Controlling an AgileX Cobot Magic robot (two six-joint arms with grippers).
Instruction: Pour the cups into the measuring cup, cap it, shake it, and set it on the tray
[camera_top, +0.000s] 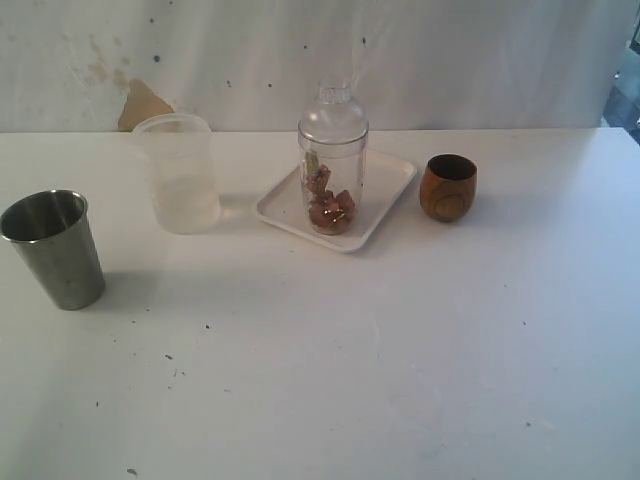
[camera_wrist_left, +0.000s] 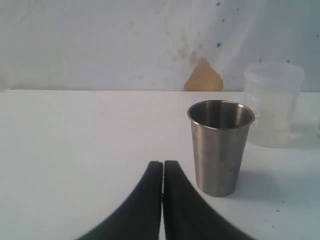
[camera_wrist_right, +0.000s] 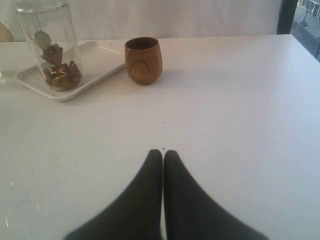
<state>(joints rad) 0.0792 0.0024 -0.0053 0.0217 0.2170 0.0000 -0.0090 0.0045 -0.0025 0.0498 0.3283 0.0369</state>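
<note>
The clear measuring cup stands upright on the white tray, with brown pieces inside and the clear dome cap on its top. The brown wooden cup sits upright on the table right of the tray. The grey steel tumbler stands upright at the far left. My left gripper is shut on nothing, short of the tumbler. My right gripper is shut on nothing, well short of the wooden cup. Neither gripper shows in the exterior view.
A frosted whitish tub stands left of the tray, behind the tumbler. A stained white wall with a tan patch backs the white table.
</note>
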